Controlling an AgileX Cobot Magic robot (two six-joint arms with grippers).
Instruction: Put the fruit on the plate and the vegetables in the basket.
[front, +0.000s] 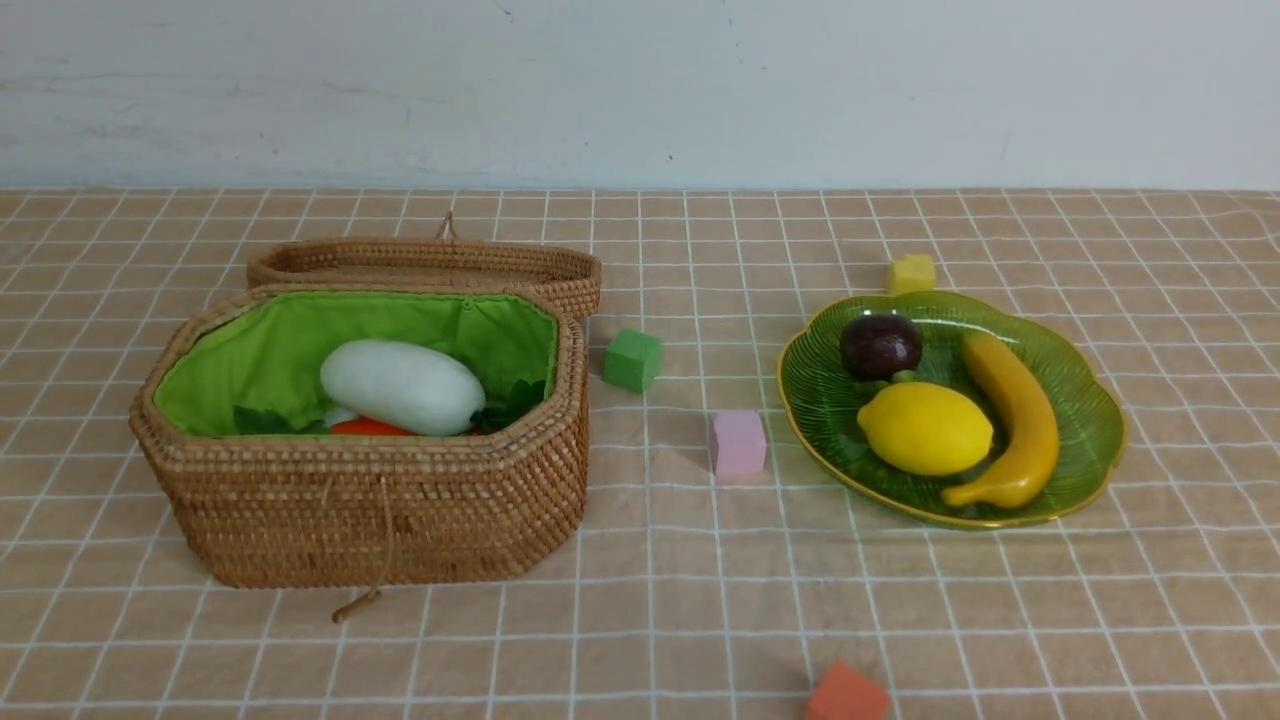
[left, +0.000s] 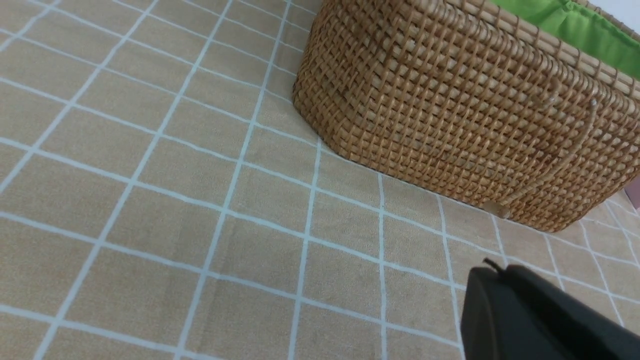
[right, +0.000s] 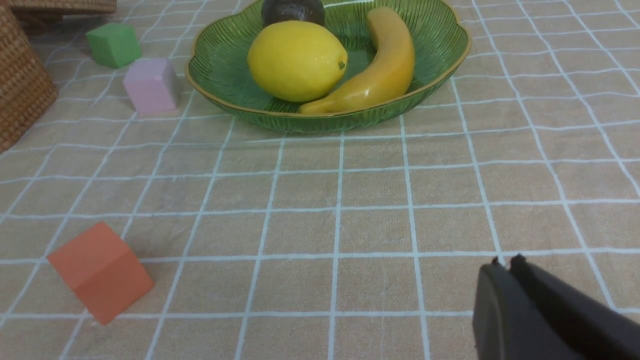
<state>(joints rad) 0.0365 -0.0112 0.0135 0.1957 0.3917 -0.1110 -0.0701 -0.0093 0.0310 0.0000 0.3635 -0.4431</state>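
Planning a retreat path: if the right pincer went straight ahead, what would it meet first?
Probably the plate holding the lemon and banana; only bare cloth lies before it, though depth is unclear.

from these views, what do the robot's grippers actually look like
Only a corner of each shows. The left gripper is a matte black, smooth, wedge-like block with a thin black wire tip poking from its top edge. The right gripper looks alike: matte black, two small nubs. No markings visible.
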